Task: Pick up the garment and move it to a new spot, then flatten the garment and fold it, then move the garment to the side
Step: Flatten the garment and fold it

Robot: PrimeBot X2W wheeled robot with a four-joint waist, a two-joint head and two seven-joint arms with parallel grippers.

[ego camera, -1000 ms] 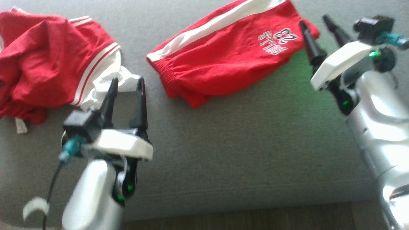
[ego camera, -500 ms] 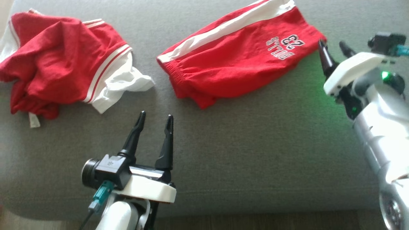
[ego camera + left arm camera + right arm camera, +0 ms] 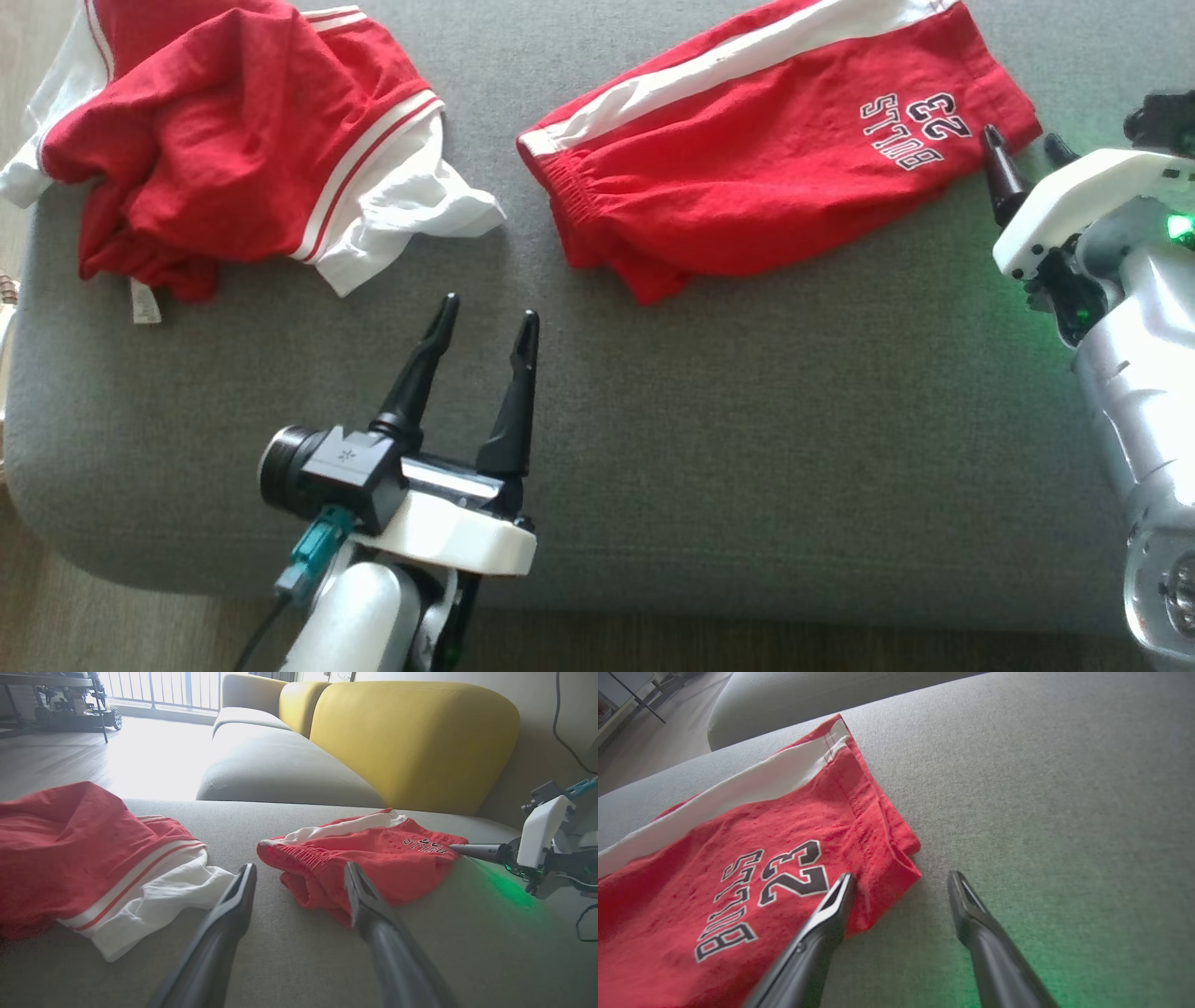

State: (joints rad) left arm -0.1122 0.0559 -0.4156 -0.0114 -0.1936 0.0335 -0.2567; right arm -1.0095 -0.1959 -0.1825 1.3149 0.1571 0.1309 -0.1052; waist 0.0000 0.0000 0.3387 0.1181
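The red shorts (image 3: 766, 159), with a white side stripe and "BULLS 23" printed near the hem, lie folded and fairly flat at one o'clock on the grey cushion (image 3: 747, 420), with the waistband end pointing toward eight o'clock. The red jersey (image 3: 224, 149) with white trim lies crumpled in a heap at ten o'clock, apart from them.

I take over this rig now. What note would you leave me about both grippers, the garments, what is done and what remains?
Left gripper: open, empty, over the grey cushion between the garments.
Right gripper: open, empty, at the printed corner of the red shorts.
Done: shorts look folded, lying flat.
Red-and-white top: crumpled at the cushion's left end.
Remaining: probably move the shorts aside; the top is not folded.
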